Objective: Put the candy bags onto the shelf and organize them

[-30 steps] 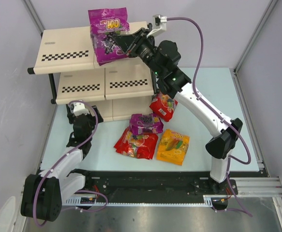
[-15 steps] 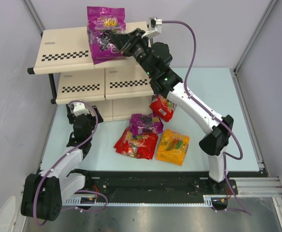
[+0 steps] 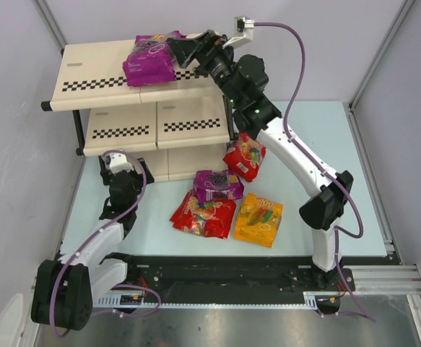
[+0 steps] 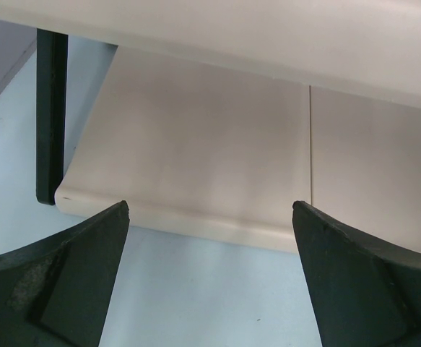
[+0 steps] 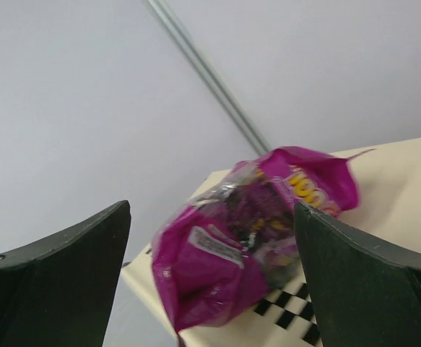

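A magenta-purple candy bag [image 3: 149, 61] lies on the top board of the shelf [image 3: 98, 81], over the checkered strip. My right gripper [image 3: 186, 50] stands open just right of it, and the bag [image 5: 246, 242] shows loose between the spread fingers of that gripper [image 5: 211, 210]. On the table lie a red bag [image 3: 244, 159], a second purple bag [image 3: 217, 184], another red bag [image 3: 203, 215] and an orange-yellow bag [image 3: 258, 219]. My left gripper [image 3: 113, 163] is open and empty low at the shelf's bottom board [image 4: 196, 144].
The black frame leg [image 4: 51, 116] of the shelf stands left of my left gripper [image 4: 210, 206]. Pale blue tabletop [image 3: 311, 144] stretches to the right of the bags. Grey walls close in the back and both sides.
The right gripper has opened and let go of the purple bag, which dropped from upright onto the top board. The left arm has not moved.
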`<state>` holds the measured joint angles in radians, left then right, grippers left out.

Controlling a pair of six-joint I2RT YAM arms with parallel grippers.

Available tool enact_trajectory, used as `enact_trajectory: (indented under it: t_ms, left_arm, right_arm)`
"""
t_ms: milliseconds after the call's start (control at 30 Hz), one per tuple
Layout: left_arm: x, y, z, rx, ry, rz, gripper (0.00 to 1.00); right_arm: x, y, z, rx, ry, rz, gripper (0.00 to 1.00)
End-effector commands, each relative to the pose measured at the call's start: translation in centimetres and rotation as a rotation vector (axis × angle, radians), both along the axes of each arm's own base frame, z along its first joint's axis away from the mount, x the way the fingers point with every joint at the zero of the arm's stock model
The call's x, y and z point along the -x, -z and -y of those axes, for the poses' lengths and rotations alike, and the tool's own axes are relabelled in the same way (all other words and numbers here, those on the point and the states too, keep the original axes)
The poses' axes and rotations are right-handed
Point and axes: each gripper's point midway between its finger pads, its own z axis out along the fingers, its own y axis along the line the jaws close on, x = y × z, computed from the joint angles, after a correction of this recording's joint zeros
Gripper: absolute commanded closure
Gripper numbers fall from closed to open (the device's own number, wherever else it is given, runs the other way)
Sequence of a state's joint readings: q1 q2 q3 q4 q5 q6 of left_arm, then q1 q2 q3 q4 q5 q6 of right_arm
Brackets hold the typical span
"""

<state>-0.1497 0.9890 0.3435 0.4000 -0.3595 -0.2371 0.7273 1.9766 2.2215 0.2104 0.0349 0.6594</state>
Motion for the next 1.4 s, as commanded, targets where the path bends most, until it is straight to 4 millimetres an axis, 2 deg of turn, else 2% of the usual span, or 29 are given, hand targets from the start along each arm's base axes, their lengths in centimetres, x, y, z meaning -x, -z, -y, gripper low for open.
enact_trajectory:
  t_ms: [0, 33, 67, 100, 133, 167, 200, 233, 267, 300, 333, 367, 400, 433, 467, 500, 567, 600, 667, 700, 767, 800, 833, 933, 1033, 1200, 1267, 1333, 1367]
  left_arm:
    - [-0.5, -1.4, -0.2, 0.027, -0.016, 0.046, 0.0]
    - [-0.5, -1.5, -0.3, 0.027, -0.019, 0.047, 0.0]
    - [-0.5, -1.4, -0.3, 0.026, -0.019, 0.044, 0.0]
    - [-0.5, -1.4, -0.3, 0.027, -0.021, 0.045, 0.0]
    - [-0.5, -1.4, -0.3, 0.027, -0.021, 0.043, 0.0]
    - [-0.6, -1.5, -0.3, 0.027, -0.022, 0.046, 0.0]
    - [-0.5, -1.4, -0.3, 0.027, -0.022, 0.042, 0.0]
    - [-0.6, -1.3, -0.3, 0.028, -0.022, 0.039, 0.0]
    - [-0.6, -1.3, -0.3, 0.027, -0.024, 0.039, 0.0]
    - [-0.6, -1.3, -0.4, 0.026, -0.027, 0.036, 0.0]
    - [-0.6, -1.3, -0.4, 0.026, -0.025, 0.036, 0.0]
    - [-0.7, -1.3, -0.3, 0.026, -0.025, 0.035, 0.0]
    - [-0.7, -1.3, -0.3, 0.028, -0.026, 0.035, 0.0]
    - [-0.6, -1.3, -0.3, 0.027, -0.026, 0.034, 0.0]
    - [-0.7, -1.3, -0.3, 0.028, -0.026, 0.035, 0.0]
    - [-0.6, -1.3, -0.4, 0.027, -0.027, 0.035, 0.0]
    - [-0.5, -1.3, -0.4, 0.028, -0.026, 0.04, 0.0]
    - [-0.6, -1.4, -0.4, 0.03, -0.026, 0.043, 0.0]
    - [-0.5, -1.4, -0.4, 0.029, -0.026, 0.043, 0.0]
    - [-0.5, -1.4, -0.3, 0.028, -0.024, 0.042, 0.0]
    - [-0.5, -1.4, -0.3, 0.028, -0.024, 0.042, 0.0]
    - [-0.5, -1.4, -0.3, 0.028, -0.024, 0.042, 0.0]
    - [-0.6, -1.4, -0.3, 0.028, -0.022, 0.042, 0.0]
    - [-0.6, -1.4, -0.3, 0.027, -0.021, 0.04, 0.0]
    - [-0.6, -1.4, -0.3, 0.027, -0.021, 0.042, 0.0]
    - [-0.6, -1.4, -0.2, 0.026, -0.017, 0.04, 0.0]
    - [-0.7, -1.4, -0.2, 0.026, -0.016, 0.04, 0.0]
    - [-0.7, -1.4, -0.2, 0.026, -0.016, 0.04, 0.0]
    - [-0.7, -1.4, -0.2, 0.026, -0.016, 0.04, 0.0]
  right_arm:
    - [3.3, -7.3, 7.4, -0.044, 0.111, 0.156, 0.03]
    - [2.3, -5.8, 8.6, -0.008, 0.159, 0.15, 0.03]
    - [2.5, -6.0, 10.1, -0.007, 0.194, 0.155, 0.03]
    - [4.6, -7.9, 12.8, -0.029, 0.229, 0.195, 0.03]
    - [3.6, -5.7, 14.0, 0.019, 0.28, 0.175, 0.03]
    - [3.7, -5.0, 15.3, 0.028, 0.323, 0.16, 0.02]
    - [4.4, -4.9, 16.8, 0.029, 0.357, 0.16, 0.03]
    - [6.5, -6.2, 19.8, 0.007, 0.407, 0.188, 0.02]
    - [5.7, -2.5, 20.6, 0.05, 0.45, 0.119, 0.03]
    - [6.1, -1.6, 21.7, 0.058, 0.476, 0.097, 0.03]
    - [7.5, -0.9, 23.4, 0.063, 0.512, 0.071, 0.03]
    - [6.9, 2.4, 23.7, 0.107, 0.532, 0.003, 0.03]
    - [6.9, 4.4, 24.1, 0.139, 0.546, -0.045, 0.03]
    - [7.7, 6.2, 25.1, 0.17, 0.565, -0.103, 0.03]
    - [7.4, 10.2, 24.9, 0.21, 0.561, -0.193, 0.03]
    - [7.6, 12.9, 25.1, 0.251, 0.556, -0.257, 0.05]
    - [8.7, 16.8, 24.6, 0.278, 0.512, -0.341, 0.07]
    - [9.0, 21.1, 24.2, 0.34, 0.49, -0.403, 0.08]
    - [10.0, 24.8, 23.5, 0.386, 0.438, -0.447, 0.09]
    - [10.7, 28.4, 23.1, 0.431, 0.414, -0.5, 0.09]
    - [11.5, 31.1, 22.6, 0.462, 0.367, -0.53, 0.09]
    - [12.0, 33.7, 22.5, 0.486, 0.348, -0.573, 0.09]
    - [12.2, 34.0, 21.9, 0.476, 0.313, -0.566, 0.08]
    - [12.7, 37.3, 20.9, 0.493, 0.256, -0.634, 0.05]
    - [13.0, 39.5, 20.0, 0.488, 0.208, -0.682, 0.04]
    - [12.8, 40.1, 17.6, 0.443, 0.125, -0.684, 0.03]
    - [13.0, 40.7, 16.1, 0.436, 0.074, -0.693, 0.03]
    - [13.1, 41.4, 15.5, 0.434, 0.062, -0.709, 0.03]
    - [13.1, 42.3, 15.0, 0.431, 0.057, -0.737, 0.03]
